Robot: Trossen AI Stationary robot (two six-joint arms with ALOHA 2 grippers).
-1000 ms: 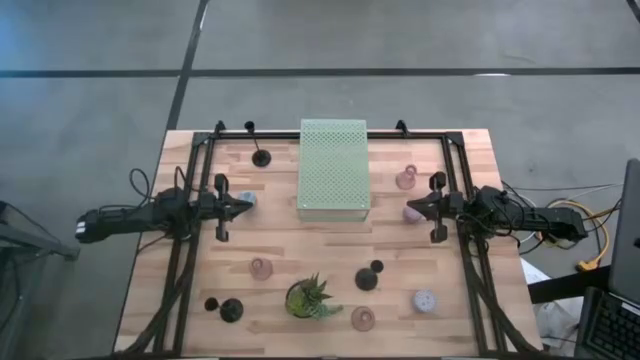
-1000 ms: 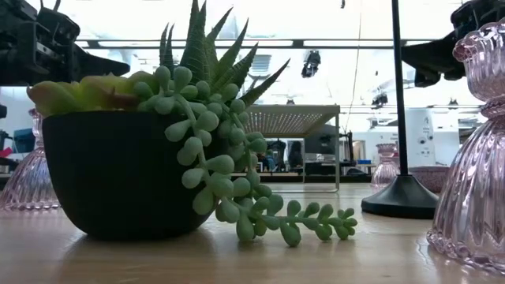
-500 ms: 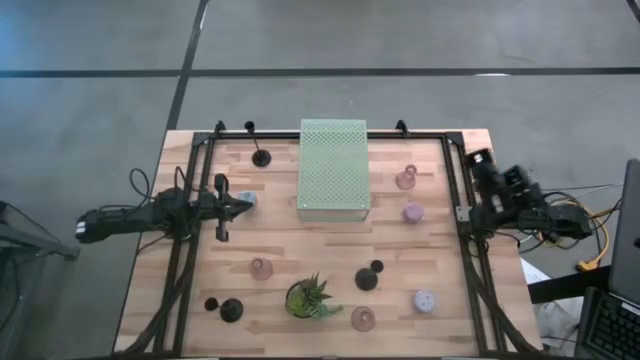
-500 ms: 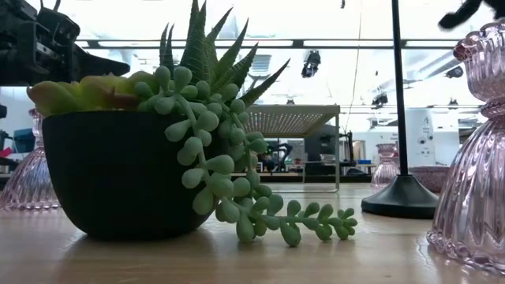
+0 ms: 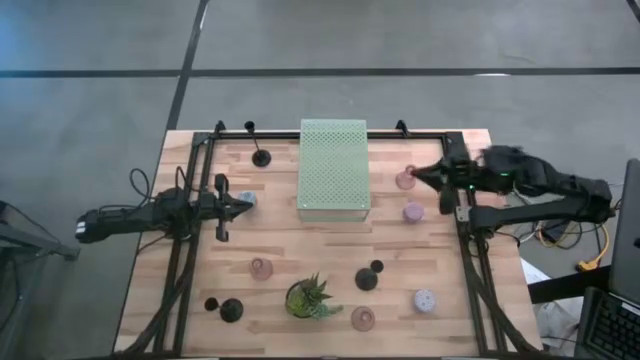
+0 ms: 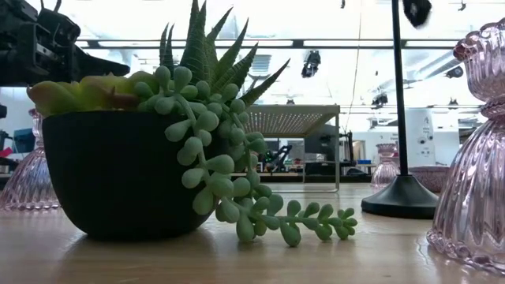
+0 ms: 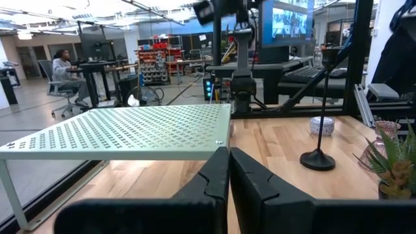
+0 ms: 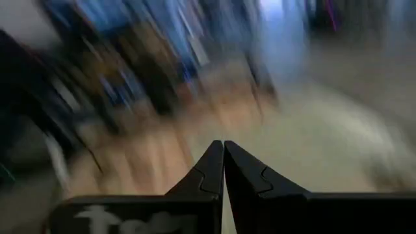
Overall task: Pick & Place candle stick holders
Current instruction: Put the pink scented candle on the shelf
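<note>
While my left gripper [image 5: 246, 206] waits closed and empty beside the pale green box [image 5: 334, 168], I see my right gripper [image 5: 418, 174] closed and empty next to a pink holder [image 5: 405, 179]; the other candle stick holders [image 5: 261, 268] stand scattered on the table [image 5: 280, 230]

Wooden butcher-block bench [image 5: 300, 250] stands on a grey concrete floor [image 5: 90, 100] crossed by dark seams, one running parallel to the bench's far edge. Black tube frame [image 5: 195, 160] runs along the far edge and both sides. Left wrist view: open workshop beyond the bench, desks [image 7: 104, 65], red shelving [image 7: 159, 52], a monitor [image 7: 289, 19] glowing blue, a seated person [image 7: 65, 68] at a workstation. Low view: bright ceiling [image 6: 331, 24] with dark beams overhead.
</note>
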